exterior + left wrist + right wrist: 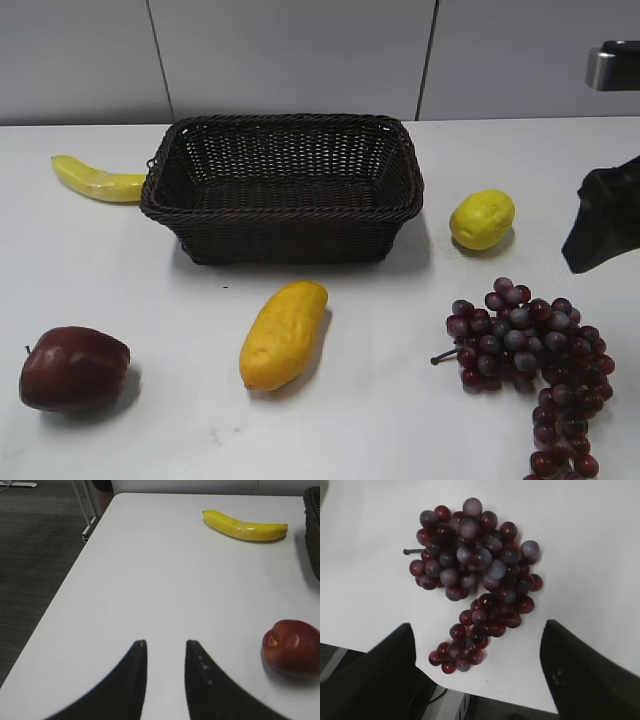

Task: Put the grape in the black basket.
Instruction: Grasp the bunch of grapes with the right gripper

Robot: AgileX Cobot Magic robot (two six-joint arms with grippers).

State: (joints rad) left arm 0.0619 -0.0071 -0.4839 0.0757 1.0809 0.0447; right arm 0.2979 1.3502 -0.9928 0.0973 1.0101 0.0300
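Observation:
The grape [528,350] lies on the white table at the front right, its brown stem pointing left. In the right wrist view the grape [475,560] is below my right gripper [479,626], which is open wide and empty, with the thin tail of the bunch between its fingers. In the exterior view the right gripper [603,220] shows as a dark shape at the right edge, above and behind the bunch. The black basket [290,121] stands empty at the back centre. My left gripper [166,643] is open and empty over bare table at the left.
A banana [95,180] lies left of the basket. A lemon [482,219] sits to the basket's right. A long yellow fruit [283,333] lies in front of the basket. A dark red apple [72,368] sits front left. The table's front edge [520,700] is close under the grape's tail.

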